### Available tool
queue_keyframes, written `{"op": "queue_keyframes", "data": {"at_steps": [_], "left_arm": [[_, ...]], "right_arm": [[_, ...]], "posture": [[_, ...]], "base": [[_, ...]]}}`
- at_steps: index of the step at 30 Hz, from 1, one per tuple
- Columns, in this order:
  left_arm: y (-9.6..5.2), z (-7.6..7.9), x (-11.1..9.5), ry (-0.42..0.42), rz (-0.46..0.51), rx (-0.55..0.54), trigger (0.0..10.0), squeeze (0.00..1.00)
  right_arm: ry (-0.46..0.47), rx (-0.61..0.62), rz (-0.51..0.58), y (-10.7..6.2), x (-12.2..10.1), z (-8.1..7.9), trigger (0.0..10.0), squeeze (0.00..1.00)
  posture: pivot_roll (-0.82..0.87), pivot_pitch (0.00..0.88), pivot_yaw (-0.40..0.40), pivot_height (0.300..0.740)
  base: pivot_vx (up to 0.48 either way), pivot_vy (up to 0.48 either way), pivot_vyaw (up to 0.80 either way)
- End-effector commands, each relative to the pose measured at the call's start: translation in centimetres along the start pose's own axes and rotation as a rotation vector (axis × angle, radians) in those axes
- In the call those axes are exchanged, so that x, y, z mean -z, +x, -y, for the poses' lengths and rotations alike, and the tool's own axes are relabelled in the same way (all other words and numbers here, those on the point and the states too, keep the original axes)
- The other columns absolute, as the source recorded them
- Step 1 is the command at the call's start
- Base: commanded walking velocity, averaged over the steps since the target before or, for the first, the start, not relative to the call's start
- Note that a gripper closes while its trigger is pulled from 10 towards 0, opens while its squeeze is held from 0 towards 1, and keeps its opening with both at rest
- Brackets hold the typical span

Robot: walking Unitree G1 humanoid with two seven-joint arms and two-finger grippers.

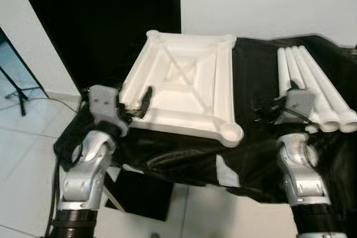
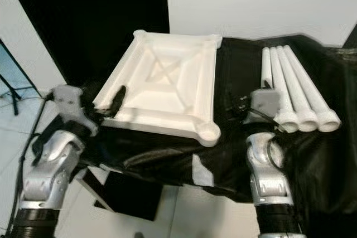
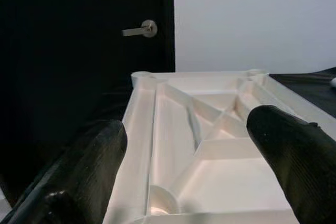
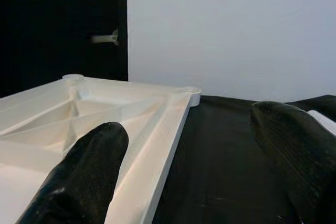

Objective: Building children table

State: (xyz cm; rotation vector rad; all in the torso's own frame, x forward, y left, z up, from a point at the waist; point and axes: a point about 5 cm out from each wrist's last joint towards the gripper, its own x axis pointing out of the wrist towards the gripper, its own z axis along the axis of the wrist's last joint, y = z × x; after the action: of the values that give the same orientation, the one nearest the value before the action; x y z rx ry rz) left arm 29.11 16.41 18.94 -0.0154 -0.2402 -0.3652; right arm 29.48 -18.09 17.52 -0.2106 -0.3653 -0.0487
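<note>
Tabletop (image 1: 184,85): white, upside down on the black cloth (image 1: 251,82), ribs facing up.
Legs (image 1: 312,85): four white tubes side by side, right of the tabletop, a strip of bare cloth between.
Left gripper (image 1: 142,104): right at the tabletop's near-left corner, fingers (image 3: 89,161) spread wide, gripping nothing.
Right gripper (image 4: 189,166): low over the strip between tabletop and legs, fingers apart, empty.
Door (image 1: 100,15): dark, behind the tabletop.

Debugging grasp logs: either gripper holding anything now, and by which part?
Nothing held. Left gripper is open at the tabletop's near-left corner; right gripper is open between the tabletop and the legs.
</note>
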Motion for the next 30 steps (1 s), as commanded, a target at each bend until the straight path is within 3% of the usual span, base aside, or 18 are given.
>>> {"op": "queue_keyframes", "data": {"at_steps": [1, 22, 30], "left_arm": [[0.1, 0.4, 0.0, 0.007, 0.005, 0.019, 10.0, 0.0], [0.3, 1.4, 0.3, -0.004, 0.003, 0.103, 10.0, 0.0], [0.2, 1.8, 0.6, 0.005, -0.01, 0.12, 10.0, 0.0]], "right_arm": [[-0.007, 0.02, -0.015, -0.2, 0.3, 0.7, 10.0, 0.0], [-0.011, 0.029, -0.028, -0.2, 0.6, 0.9, 10.0, 0.0], [-0.009, 0.034, -0.047, -0.3, 0.7, 0.8, 10.0, 0.0]], "posture": [[0.02, 0.0, 0.034, 0.74], [0.01, 0.0, 0.029, 0.74], [0.01, 0.0, 0.029, 0.74]], "base": [[0.0, 0.0, 0.0], [0.0, 0.0, 0.0], [0.0, 0.0, -0.78]]}}
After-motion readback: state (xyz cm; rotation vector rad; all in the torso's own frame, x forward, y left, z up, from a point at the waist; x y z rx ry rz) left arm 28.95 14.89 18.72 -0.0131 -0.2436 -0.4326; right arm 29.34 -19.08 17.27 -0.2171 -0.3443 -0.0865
